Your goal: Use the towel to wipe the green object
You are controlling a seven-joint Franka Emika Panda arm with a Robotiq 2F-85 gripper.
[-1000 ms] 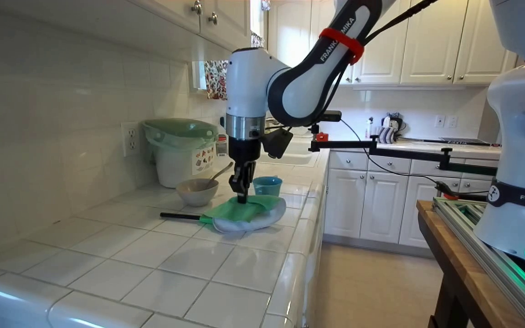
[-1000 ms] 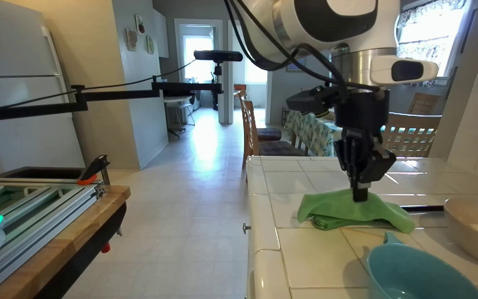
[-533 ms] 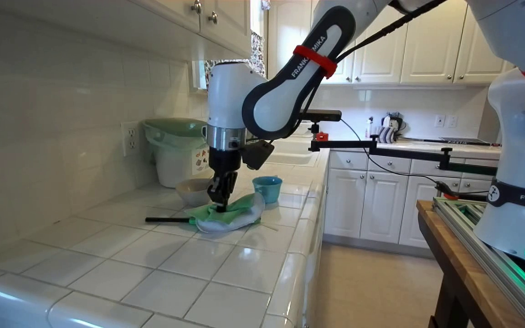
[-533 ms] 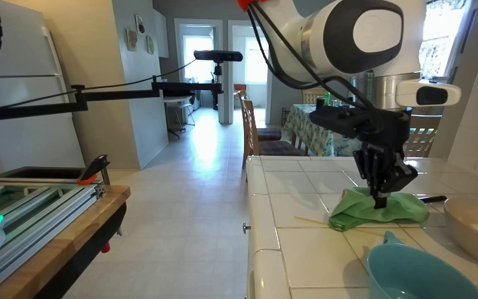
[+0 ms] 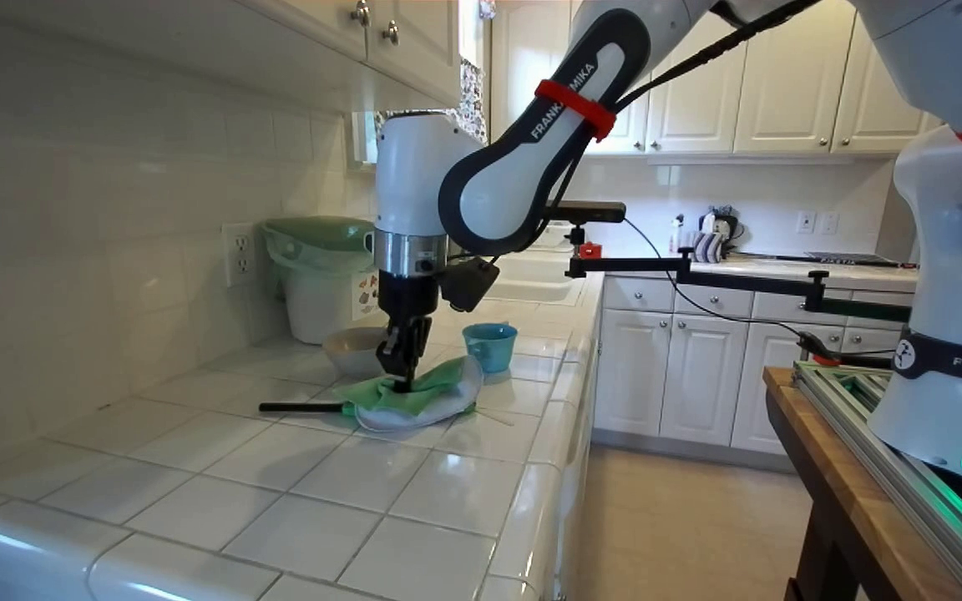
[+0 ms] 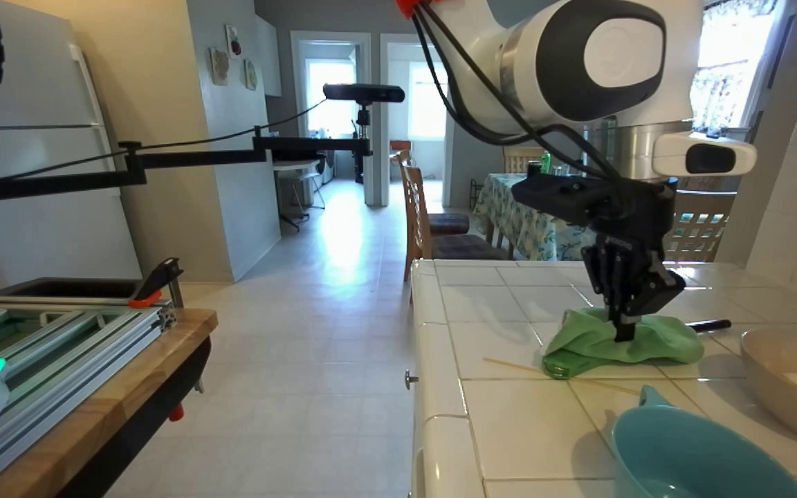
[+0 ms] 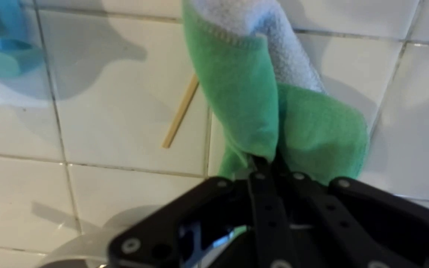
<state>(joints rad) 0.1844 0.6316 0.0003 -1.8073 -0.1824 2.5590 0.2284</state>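
Observation:
The towel (image 5: 402,396) is green on top with a pale underside. It lies bunched on the tiled counter in both exterior views (image 6: 661,339) and across the wrist view (image 7: 237,85). My gripper (image 5: 403,386) points down, its fingers shut on a fold of the towel; it also shows in the wrist view (image 7: 266,162). The green object is mostly hidden under the towel. A black handle (image 5: 301,407) with a green collar sticks out towards the wall, and a dark green edge (image 6: 559,366) shows beneath the cloth.
A blue cup (image 5: 491,346) and a beige bowl (image 6: 796,387) stand close to the towel. A thin wooden stick (image 7: 181,111) lies on the tiles. A white bin with a green lid (image 5: 318,275) stands by the wall. The counter edge (image 5: 552,467) drops to the floor.
My gripper and the towel have moved towards the wall and the bowl, then shifted slightly within the last half second. The black handle has shifted too. The thin stick is now exposed.

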